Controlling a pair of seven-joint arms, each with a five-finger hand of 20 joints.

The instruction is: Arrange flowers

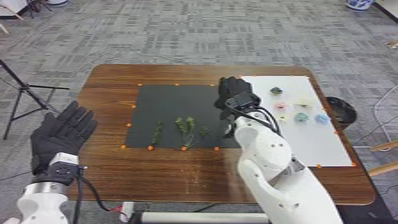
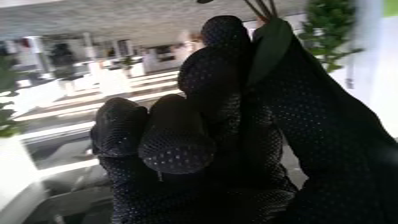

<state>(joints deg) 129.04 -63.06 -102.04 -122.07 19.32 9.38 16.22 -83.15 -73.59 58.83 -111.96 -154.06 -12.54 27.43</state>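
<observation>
Flowers (image 1: 301,117) on the white sheet, a green stem (image 2: 264,11) pinched in my right hand (image 1: 234,92)

Holding: from the right wrist view, my right hand (image 2: 178,125) has the stem gripped narrow, between thumb and a finger, with a broad green leaf (image 2: 271,52) lying along the thumb. Other fingers curled. In the head view the same hand sits over the far right part of the black mat (image 1: 178,95), near its border with the white sheet (image 1: 324,145).

Left hand (image 1: 64,132): wide, fingers straight, at the left edge of the brown table (image 1: 178,175).

Specimens on the white sheet, far to near: one dark bloom (image 1: 276,90); then a pink bloom (image 1: 281,106) with a cream bloom (image 1: 304,102) to its right; then a small yellow bloom (image 1: 284,118), a teal bloom (image 1: 301,118) and a light blue bloom (image 1: 322,119), roughly in a row, left to right. All lie apart from my right hand.

Greenery on the black mat, near half: a slim sprig (image 1: 158,132) at left, a larger, forked sprig (image 1: 185,127) in the middle, a small sprig (image 1: 203,131) just right of that.

Surroundings: orange markers (image 1: 129,125) along the borders of mat and sheet; dark round bin (image 1: 345,112) beside the table's right edge.
</observation>
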